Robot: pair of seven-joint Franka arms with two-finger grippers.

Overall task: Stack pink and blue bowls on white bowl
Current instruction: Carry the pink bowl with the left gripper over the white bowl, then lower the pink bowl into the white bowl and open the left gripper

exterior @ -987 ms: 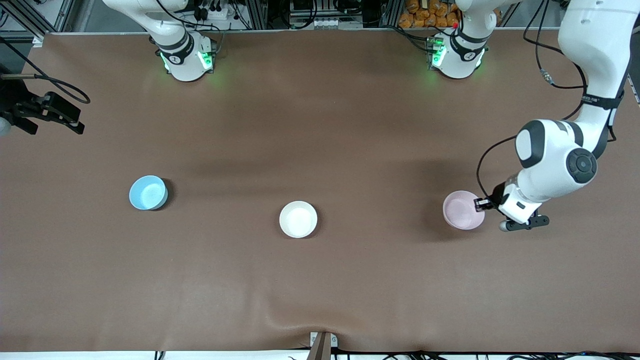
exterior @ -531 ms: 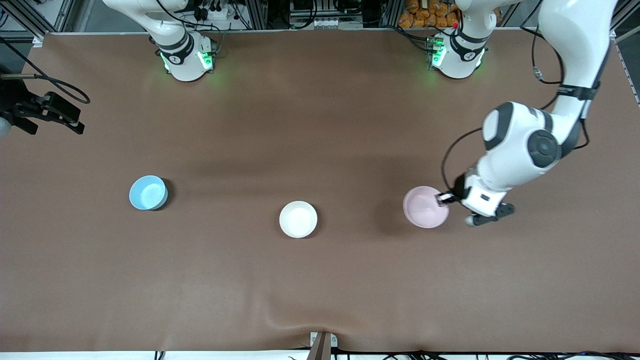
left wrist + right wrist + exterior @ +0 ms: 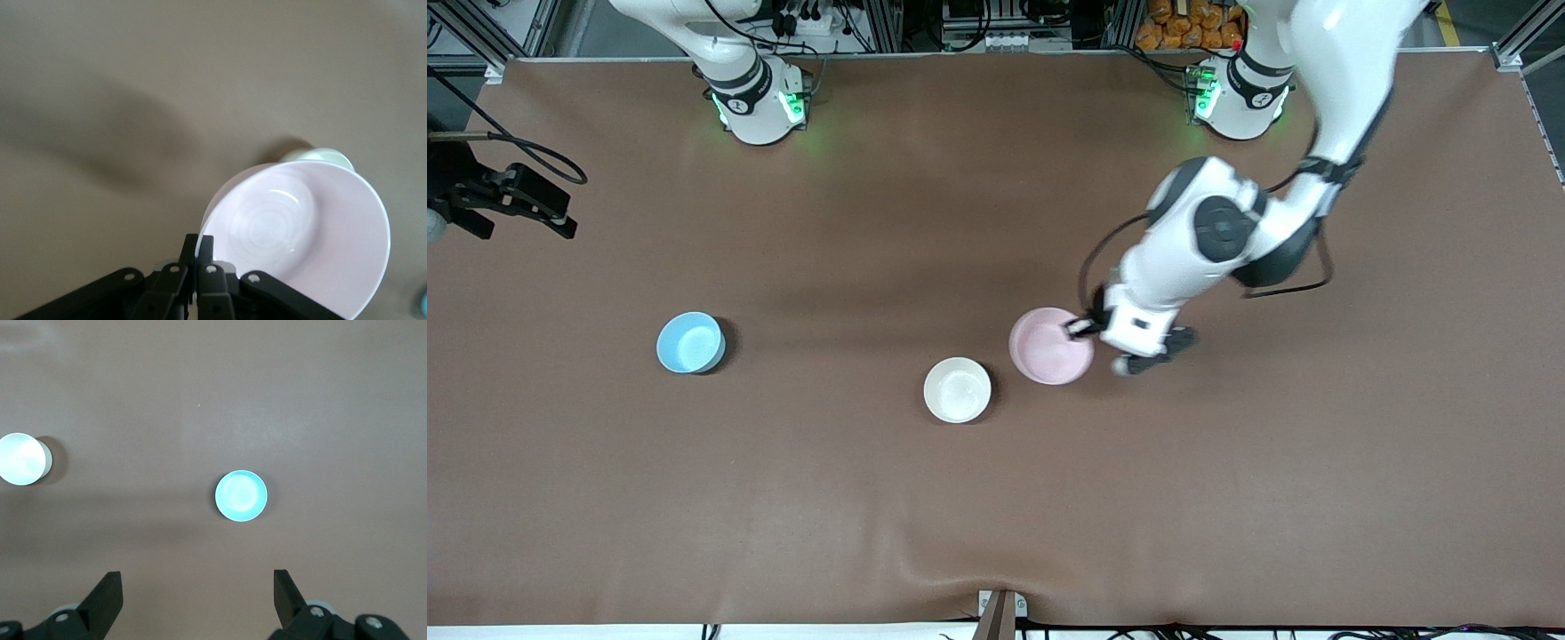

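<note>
Left gripper (image 3: 1079, 327), jaws pinched on the pink bowl (image 3: 1049, 347) rim, carries it just short of the white bowl (image 3: 957, 389), toward the right arm's end. Right gripper (image 3: 198, 600) waits with jaws wide, empty, over the blue bowl (image 3: 241, 495).

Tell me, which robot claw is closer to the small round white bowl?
The left claw. It carries the pale pink round bowl just beside the small round white bowl. The right claw waits open, high over the sky-blue round bowl.
</note>
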